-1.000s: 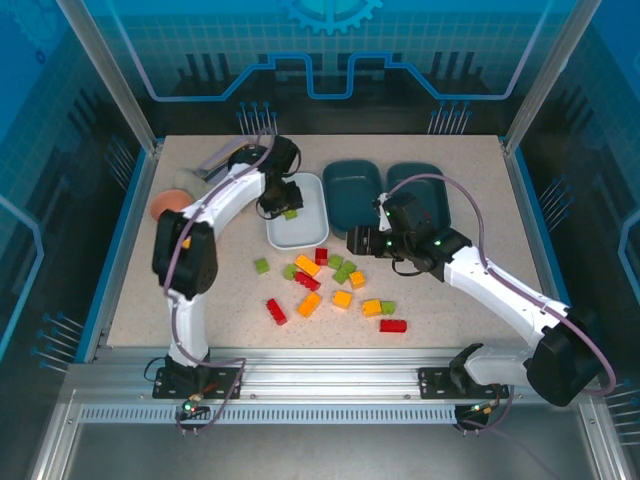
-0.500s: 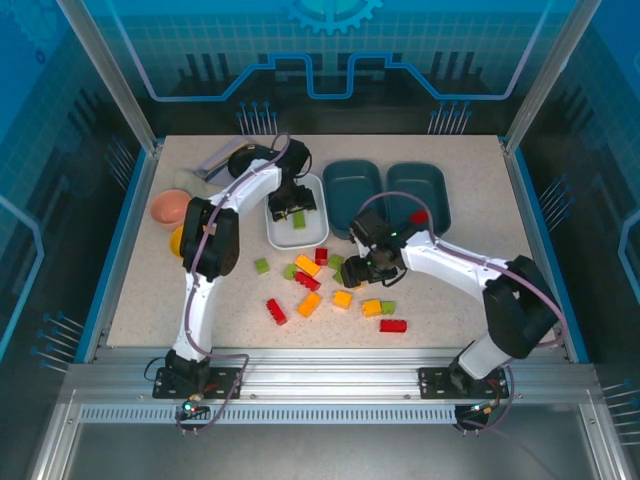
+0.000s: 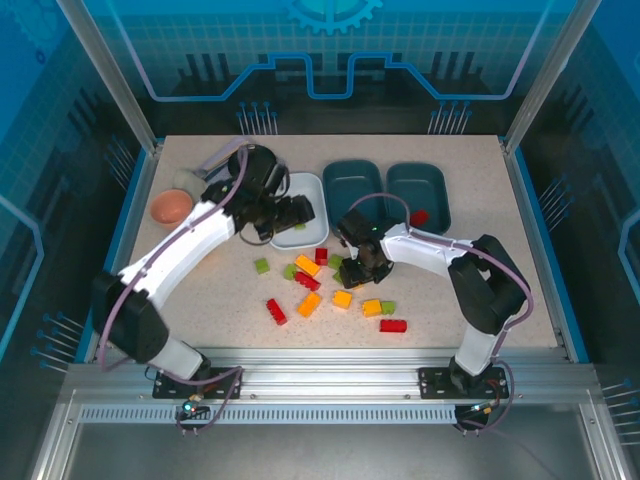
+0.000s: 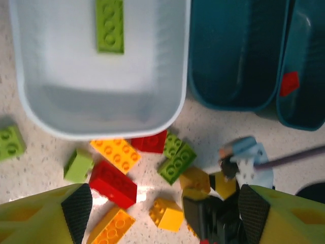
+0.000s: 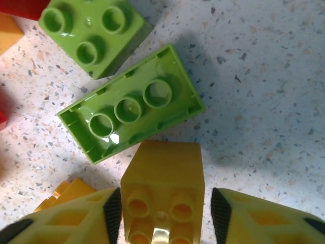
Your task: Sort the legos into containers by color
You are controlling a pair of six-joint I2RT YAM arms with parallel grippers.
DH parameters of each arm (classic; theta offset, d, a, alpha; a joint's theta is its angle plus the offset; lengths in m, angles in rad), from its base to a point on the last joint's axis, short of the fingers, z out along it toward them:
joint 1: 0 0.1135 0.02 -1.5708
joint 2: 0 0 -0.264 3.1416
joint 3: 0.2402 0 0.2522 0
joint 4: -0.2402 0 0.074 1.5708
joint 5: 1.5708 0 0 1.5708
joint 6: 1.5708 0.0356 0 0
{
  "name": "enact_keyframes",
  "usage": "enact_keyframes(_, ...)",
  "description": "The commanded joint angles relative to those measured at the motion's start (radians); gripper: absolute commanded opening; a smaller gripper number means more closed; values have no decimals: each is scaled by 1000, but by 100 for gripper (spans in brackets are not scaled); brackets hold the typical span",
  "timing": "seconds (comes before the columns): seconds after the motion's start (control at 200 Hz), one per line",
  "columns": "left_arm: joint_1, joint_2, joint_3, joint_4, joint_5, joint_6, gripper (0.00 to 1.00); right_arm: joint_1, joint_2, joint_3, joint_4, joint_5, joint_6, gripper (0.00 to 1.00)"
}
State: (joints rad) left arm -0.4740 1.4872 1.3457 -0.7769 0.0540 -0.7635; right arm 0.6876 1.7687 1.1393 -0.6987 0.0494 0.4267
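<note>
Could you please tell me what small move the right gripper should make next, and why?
Probably close the right gripper on the yellow brick: it sits on the table between the open fingers, with a small gap beside one.

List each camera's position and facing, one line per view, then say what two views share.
Top external: above and behind the bases, looking down at the table; both arms show, left gripper and right gripper.
Left wrist: over the white tray's near rim, facing down; its fingertips at the bottom corners.
Right wrist: close to the table, facing down at a yellow brick between its fingers.
Shared: top external and left wrist both show the red brick in the right teal tray.
</note>
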Motion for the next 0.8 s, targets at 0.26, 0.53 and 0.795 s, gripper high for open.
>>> enact_keyframes(0.26, -43, -499, -443, 154, 97, -303, 81, 13, -156, 39, -129, 124, 27, 29)
enact_keyframes(0.53, -46, -680, -574, 92, 19, -391, 81, -94, -59, 338, -157, 139, -15, 29)
enact_keyframes(0.795, -31, -634, -582, 38, -55, -403, 79, -203, 382, 805, -256, 121, -22, 30)
